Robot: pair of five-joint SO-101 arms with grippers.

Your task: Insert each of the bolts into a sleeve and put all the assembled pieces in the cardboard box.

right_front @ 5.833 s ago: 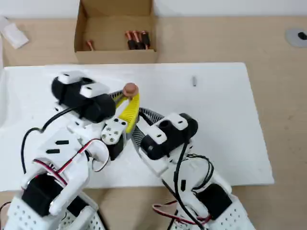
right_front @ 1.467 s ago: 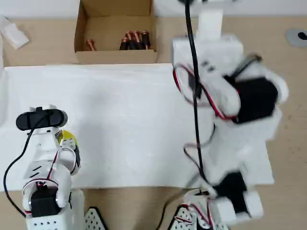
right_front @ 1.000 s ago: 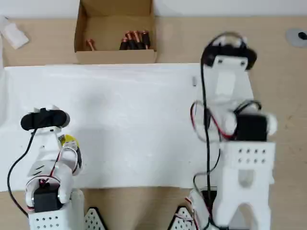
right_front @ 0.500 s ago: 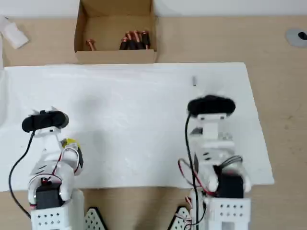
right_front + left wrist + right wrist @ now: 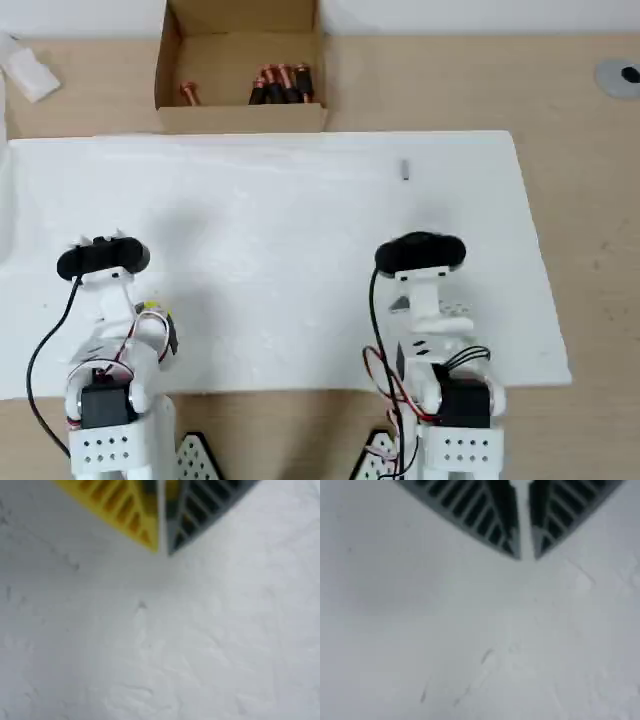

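Left gripper, right gripper: fingers nearly closed, empty, arms folded home. Bolts lie in cardboard box, probably sleeved.

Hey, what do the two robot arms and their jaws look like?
Both are white, with black motors, a black oval wrist camera and perforated white bases. Red, white and black cables run along them. The left arm has one yellow and one dark grey ribbed jaw; the right arm has two dark grey ones.
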